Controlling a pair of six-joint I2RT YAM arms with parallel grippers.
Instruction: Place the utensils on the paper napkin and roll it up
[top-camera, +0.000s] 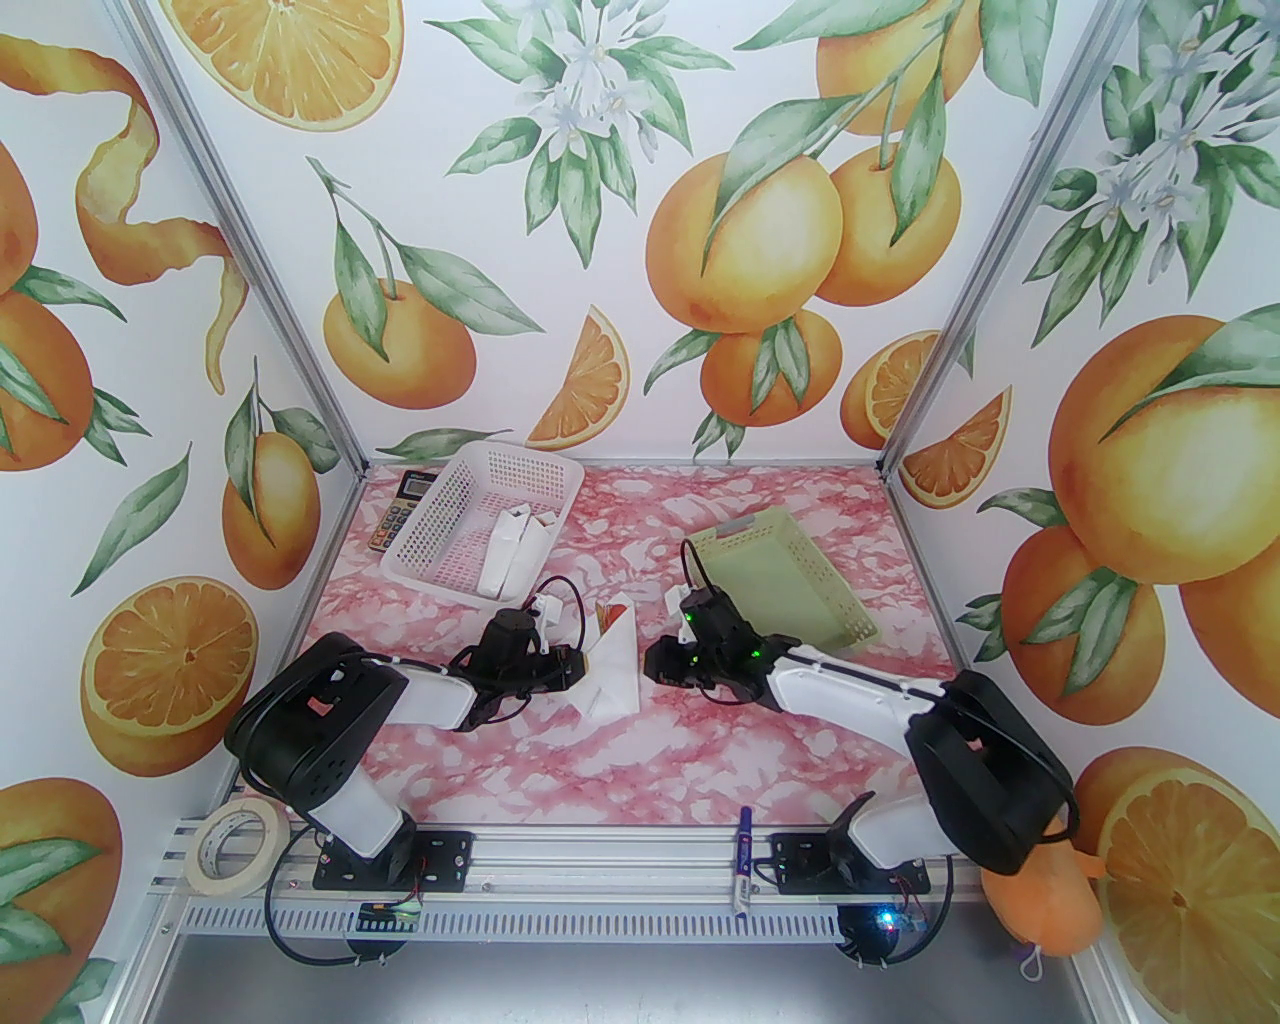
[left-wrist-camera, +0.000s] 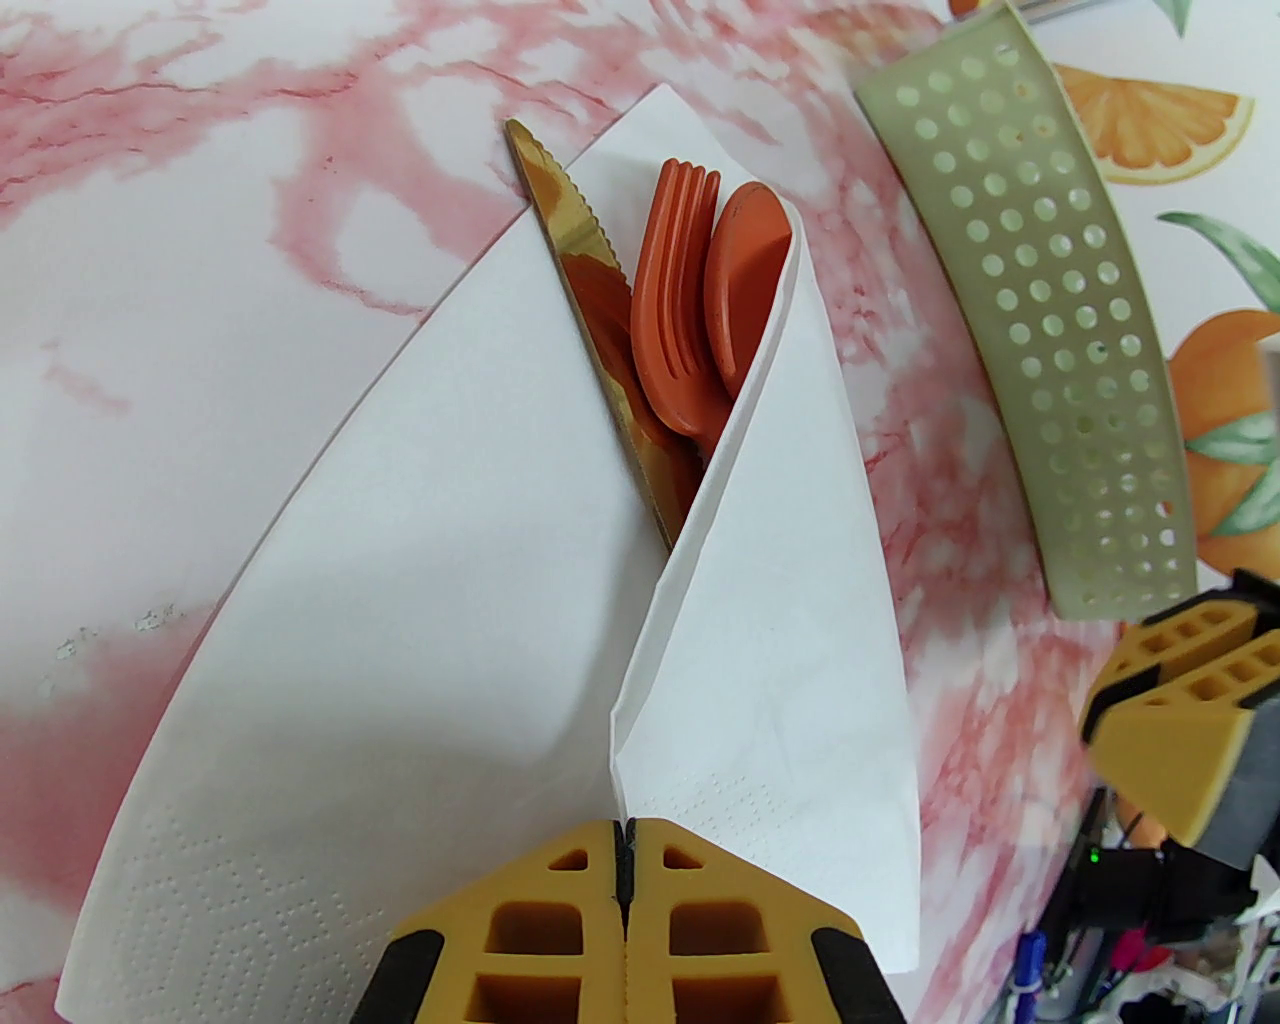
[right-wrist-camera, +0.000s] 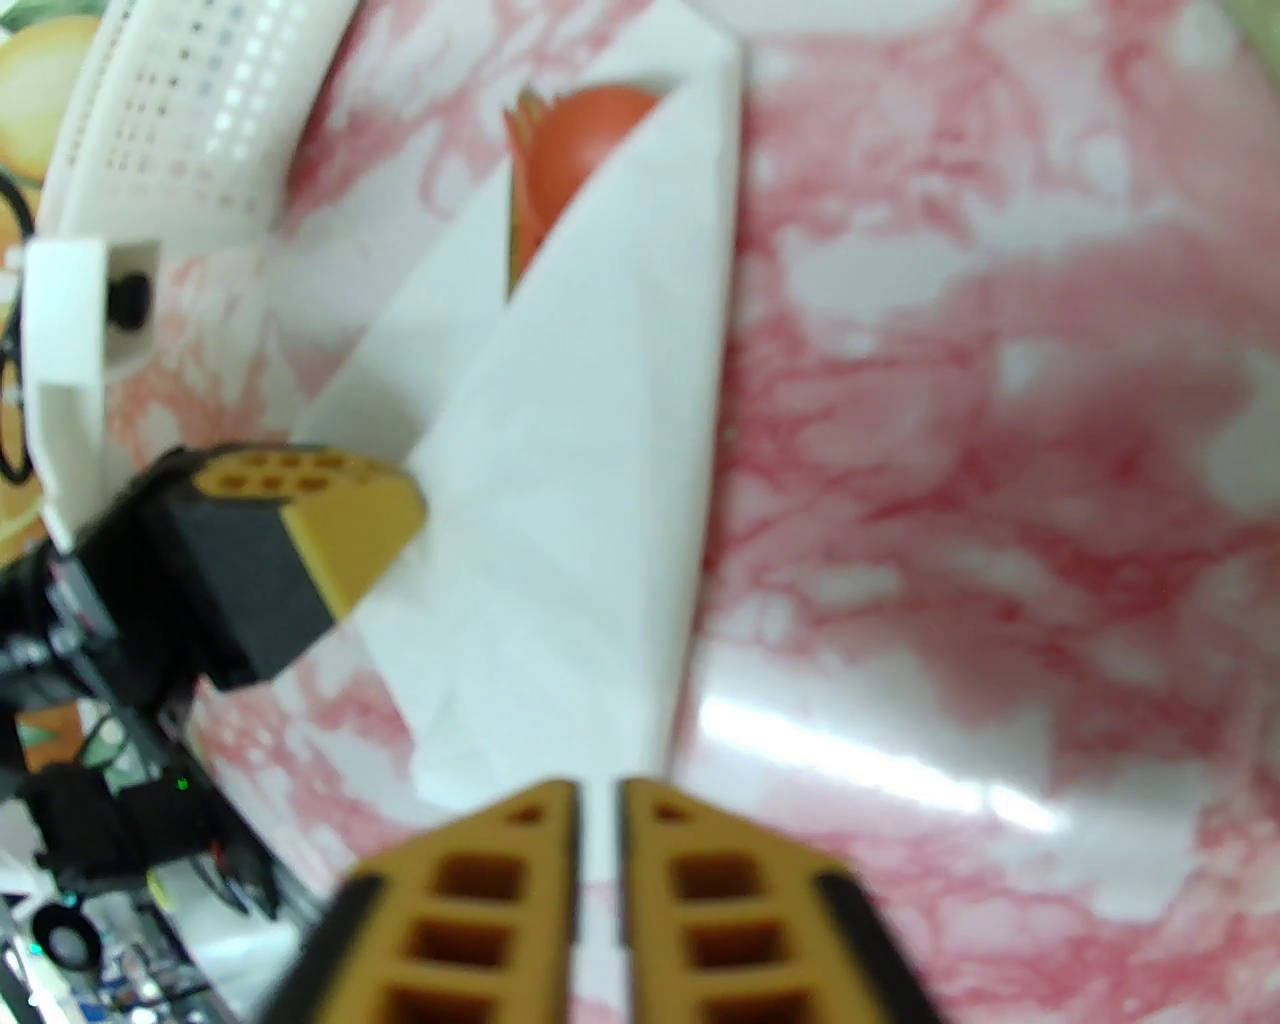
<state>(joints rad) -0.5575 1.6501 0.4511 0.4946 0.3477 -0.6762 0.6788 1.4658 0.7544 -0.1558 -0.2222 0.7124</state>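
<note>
The white paper napkin (left-wrist-camera: 430, 560) lies mid-table (top-camera: 618, 665), its right flap folded over the utensils. A gold serrated knife (left-wrist-camera: 560, 220), an orange-red fork (left-wrist-camera: 668, 300) and a spoon (left-wrist-camera: 748, 265) poke out at its far end, seen as an orange patch (right-wrist-camera: 575, 140) in the right wrist view. My left gripper (left-wrist-camera: 625, 850) is shut on the near end of the fold crease, at the napkin's left side (top-camera: 583, 668). My right gripper (right-wrist-camera: 598, 800) stands slightly open just off the napkin's near right corner (top-camera: 655, 668), with nothing between its fingers.
A white basket (top-camera: 440, 500) holding folded white paper stands back left, with a calculator (top-camera: 395, 510) beside it. A green basket (top-camera: 800, 600) sits just behind the right arm. A tape roll (top-camera: 235, 845) and a blue-and-white marker pen (top-camera: 742, 865) rest on the front rail.
</note>
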